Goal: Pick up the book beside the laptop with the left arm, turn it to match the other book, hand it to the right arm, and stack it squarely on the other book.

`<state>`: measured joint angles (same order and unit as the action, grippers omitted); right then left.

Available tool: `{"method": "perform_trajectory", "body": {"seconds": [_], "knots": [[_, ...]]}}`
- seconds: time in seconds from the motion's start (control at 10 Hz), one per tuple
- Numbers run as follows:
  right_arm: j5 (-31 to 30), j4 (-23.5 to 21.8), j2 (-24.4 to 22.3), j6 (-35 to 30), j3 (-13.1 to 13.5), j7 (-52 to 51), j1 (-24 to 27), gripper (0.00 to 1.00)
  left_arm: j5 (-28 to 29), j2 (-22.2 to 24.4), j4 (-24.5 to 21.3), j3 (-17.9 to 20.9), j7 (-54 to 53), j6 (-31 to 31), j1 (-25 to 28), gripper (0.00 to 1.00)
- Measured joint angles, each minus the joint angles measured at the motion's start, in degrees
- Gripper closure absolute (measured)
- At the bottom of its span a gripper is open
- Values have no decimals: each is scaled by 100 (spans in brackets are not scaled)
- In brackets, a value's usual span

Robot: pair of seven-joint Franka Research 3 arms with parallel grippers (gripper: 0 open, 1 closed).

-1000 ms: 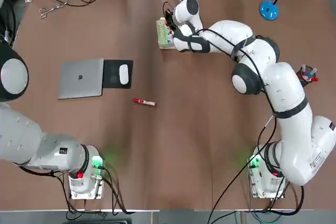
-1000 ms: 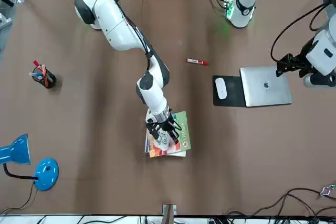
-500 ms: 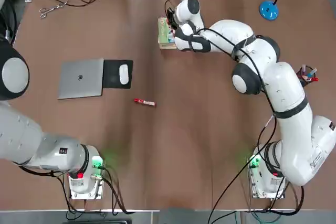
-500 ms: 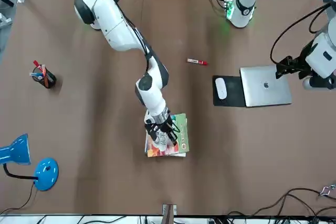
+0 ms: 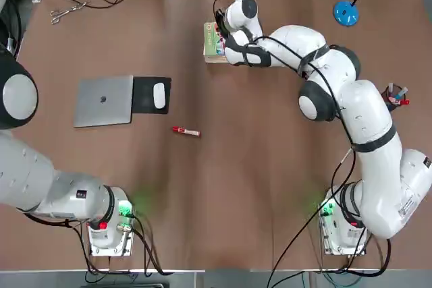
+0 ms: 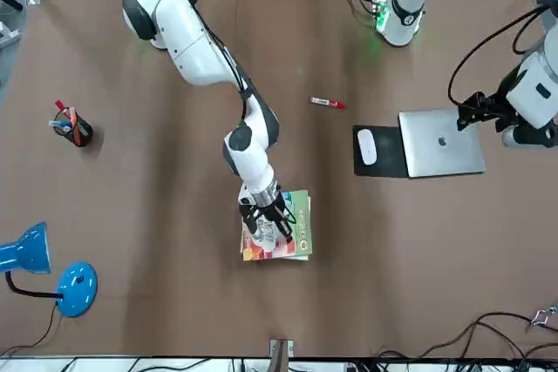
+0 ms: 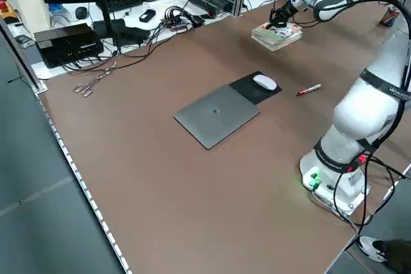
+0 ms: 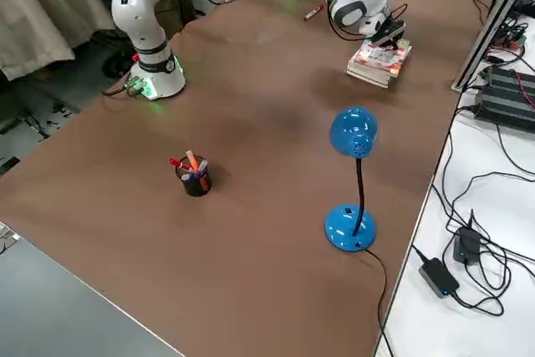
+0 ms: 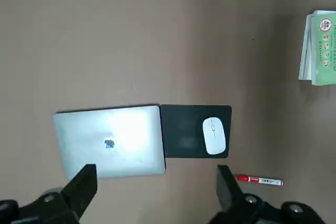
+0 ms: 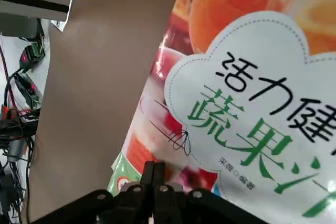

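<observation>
The book [image 6: 289, 226] atop the other book [image 7: 275, 38], title legible only from right wrist.

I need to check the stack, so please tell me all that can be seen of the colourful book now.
The book is thin, with a glossy peach-orange and green cover, fruit pictures and dark and green characters on a white cloud shape. It lies flat on the other book, whose pale edge shows beneath, at the table's far edge from the robot, well away from the laptop. The right gripper is down on its cover.
</observation>
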<state>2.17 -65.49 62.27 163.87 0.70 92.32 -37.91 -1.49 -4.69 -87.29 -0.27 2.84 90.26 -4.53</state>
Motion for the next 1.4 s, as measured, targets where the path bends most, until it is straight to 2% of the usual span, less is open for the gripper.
{"method": "perform_trajectory", "body": {"seconds": [0.6, 1.4], "knots": [[0, -50, -20, 29, 176, 423, -103, 99, 0, -14, 0, 3, 0, 0, 12, 0], [0, -66, -34, 32, 219, 695, -124, 99, 0, -19, 0, 5, 0, 0, 17, 0]]}}
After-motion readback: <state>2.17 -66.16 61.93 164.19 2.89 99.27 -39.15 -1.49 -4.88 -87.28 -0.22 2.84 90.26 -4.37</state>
